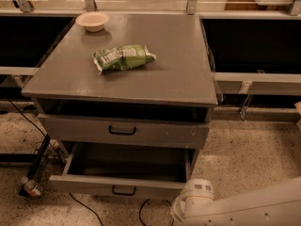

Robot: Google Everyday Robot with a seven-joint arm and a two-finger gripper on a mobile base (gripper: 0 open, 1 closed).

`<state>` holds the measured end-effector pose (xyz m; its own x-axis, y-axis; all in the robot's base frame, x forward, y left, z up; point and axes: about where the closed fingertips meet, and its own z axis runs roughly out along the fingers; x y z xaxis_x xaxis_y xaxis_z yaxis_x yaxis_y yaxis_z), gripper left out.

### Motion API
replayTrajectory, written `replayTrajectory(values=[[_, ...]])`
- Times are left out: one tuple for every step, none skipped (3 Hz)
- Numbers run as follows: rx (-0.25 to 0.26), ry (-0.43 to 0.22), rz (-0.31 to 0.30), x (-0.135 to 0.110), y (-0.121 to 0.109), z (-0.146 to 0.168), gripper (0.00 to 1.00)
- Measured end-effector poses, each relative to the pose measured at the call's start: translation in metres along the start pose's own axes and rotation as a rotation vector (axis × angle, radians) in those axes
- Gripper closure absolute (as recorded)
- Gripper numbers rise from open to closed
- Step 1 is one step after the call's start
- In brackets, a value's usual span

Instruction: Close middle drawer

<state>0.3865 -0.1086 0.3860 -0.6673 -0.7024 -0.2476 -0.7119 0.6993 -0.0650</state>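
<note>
Just left of the low gripper (194,199), the pulled-out middle drawer (122,173).

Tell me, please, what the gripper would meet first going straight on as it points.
The gripper is out of view; only the arm's white joint shows at the bottom edge. Its line cannot be told, though the middle drawer's front lies closest.

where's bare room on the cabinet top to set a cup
Right half of the cabinet top, right of the chip bag, is bare; so is the front strip. The bowl crowds the back-left corner. Hand out of view; arm bottom right.
</note>
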Motion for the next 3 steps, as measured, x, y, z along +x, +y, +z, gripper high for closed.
replayTrajectory(values=[[0.054, -0.01, 0.067, 0.001, -0.008, 0.007, 1.0], [0.058, -0.016, 0.078, -0.001, -0.009, 0.008, 1.0], [0.083, -0.064, 0.163, -0.02, -0.024, 0.018, 1.0]])
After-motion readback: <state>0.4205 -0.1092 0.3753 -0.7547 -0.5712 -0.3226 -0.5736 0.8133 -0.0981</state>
